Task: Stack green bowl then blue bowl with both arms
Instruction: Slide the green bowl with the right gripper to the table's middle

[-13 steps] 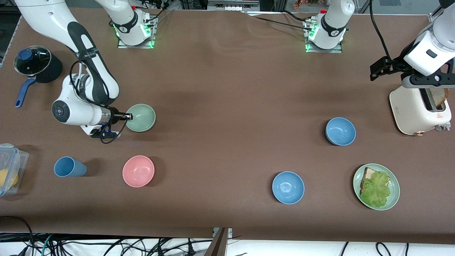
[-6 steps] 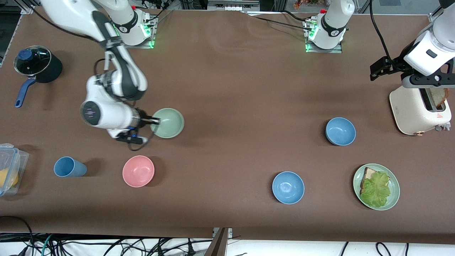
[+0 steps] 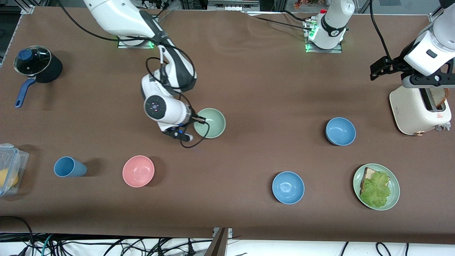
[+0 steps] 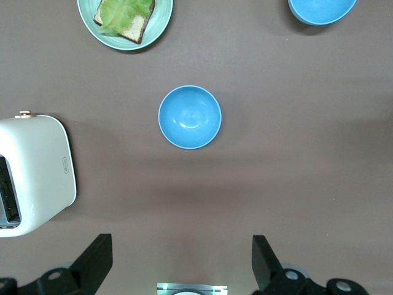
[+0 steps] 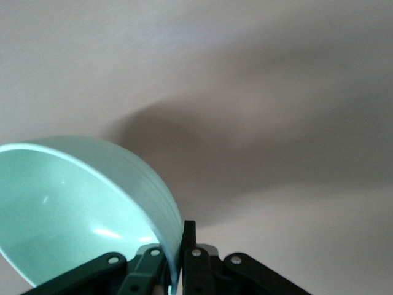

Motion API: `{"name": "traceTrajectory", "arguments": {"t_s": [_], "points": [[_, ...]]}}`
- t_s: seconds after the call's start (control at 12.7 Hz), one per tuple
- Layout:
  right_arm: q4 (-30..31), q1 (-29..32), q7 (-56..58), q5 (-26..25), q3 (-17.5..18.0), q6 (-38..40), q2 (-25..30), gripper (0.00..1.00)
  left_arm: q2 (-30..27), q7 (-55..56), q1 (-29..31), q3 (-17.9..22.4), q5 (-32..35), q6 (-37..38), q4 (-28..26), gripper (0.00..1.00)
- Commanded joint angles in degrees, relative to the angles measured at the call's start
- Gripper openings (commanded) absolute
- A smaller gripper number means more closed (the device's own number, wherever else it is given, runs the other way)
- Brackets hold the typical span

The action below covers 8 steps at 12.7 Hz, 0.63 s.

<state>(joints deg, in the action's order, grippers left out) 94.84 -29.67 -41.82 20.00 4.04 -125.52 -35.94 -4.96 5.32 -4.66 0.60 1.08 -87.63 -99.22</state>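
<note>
Since earlier frame, right end effector [image 3: 199, 120] carried green bowl [image 3: 210, 123] toward tabletop mid, clamped on rim for stacking; left end effector [image 4: 178, 261] waits, fingers apart, over toaster [image 3: 419, 110].

Brown table [image 3: 249, 89], blue bowl [image 3: 340, 131], pink bowl [image 3: 138, 171], toaster [image 3: 419, 110]

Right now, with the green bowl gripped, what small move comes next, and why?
Probably carry on toward the middle of the table, then lower it. The right gripper is pinched on the green bowl rim, lifted above bare table. The left gripper waits open near the toaster, with the blue bowl untouched.
</note>
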Motion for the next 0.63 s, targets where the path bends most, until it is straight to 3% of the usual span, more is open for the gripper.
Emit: {"name": "traceTrajectory", "arguments": {"t_s": [0.0, 0.55], "points": [[-3.3, -3.4, -2.9, 4.7, -0.5, -4.5, -3.8, 0.00, 0.3, 0.2, 0.2, -0.1, -1.0, 1.2, 1.3, 1.00], [-7.4, -10.1, -7.2, 5.0, -0.5, -6.7, -8.4, 0.00, 0.6, 0.0, 0.2, -0.1, -0.1, 1.1, 1.3, 1.00]]}}
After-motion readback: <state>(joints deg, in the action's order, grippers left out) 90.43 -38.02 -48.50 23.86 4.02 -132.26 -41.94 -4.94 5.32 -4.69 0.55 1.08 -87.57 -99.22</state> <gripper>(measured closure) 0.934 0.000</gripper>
